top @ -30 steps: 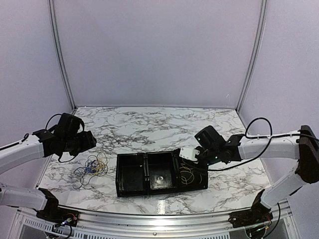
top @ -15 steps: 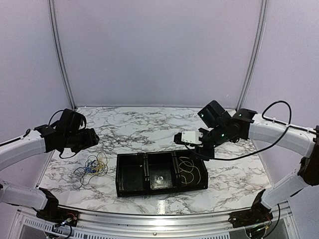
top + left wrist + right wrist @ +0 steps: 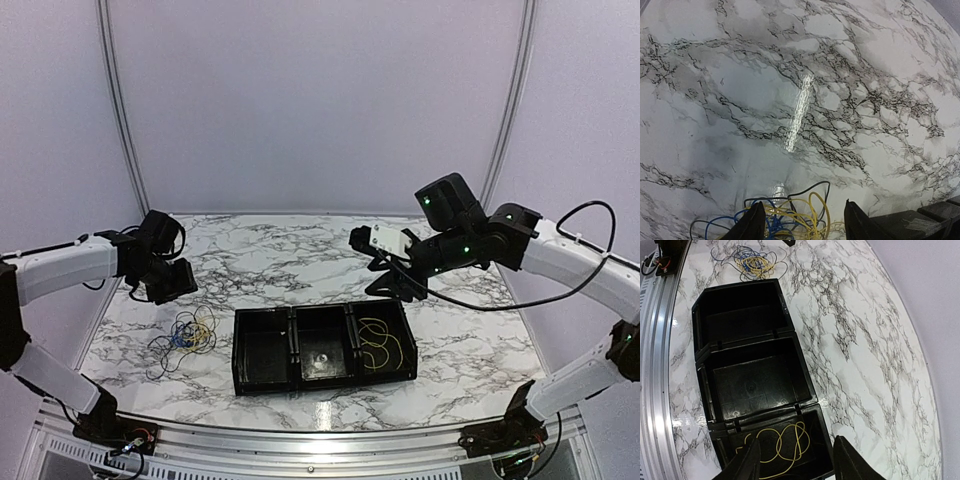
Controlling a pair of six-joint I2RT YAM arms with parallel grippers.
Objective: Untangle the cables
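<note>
Nothing is legible in any view — no writing, label, brand or number. The black tray [image 3: 265, 350], the marble table [image 3: 300, 260], the cables [image 3: 185, 335] on the left and the white block [image 3: 385, 238] on the right arm's wrist all look unmarked.

One tray [image 3: 320, 384] (three compartments [image 3: 322, 352]), one cable tangle [image 3: 185, 335], one lone yellow cable [image 3: 381, 345].

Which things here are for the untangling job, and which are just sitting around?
For the job: tangled cables; black tray, probably for sorting; yellow cable lying in its right compartment.
Just there: marble table; purple walls.
</note>
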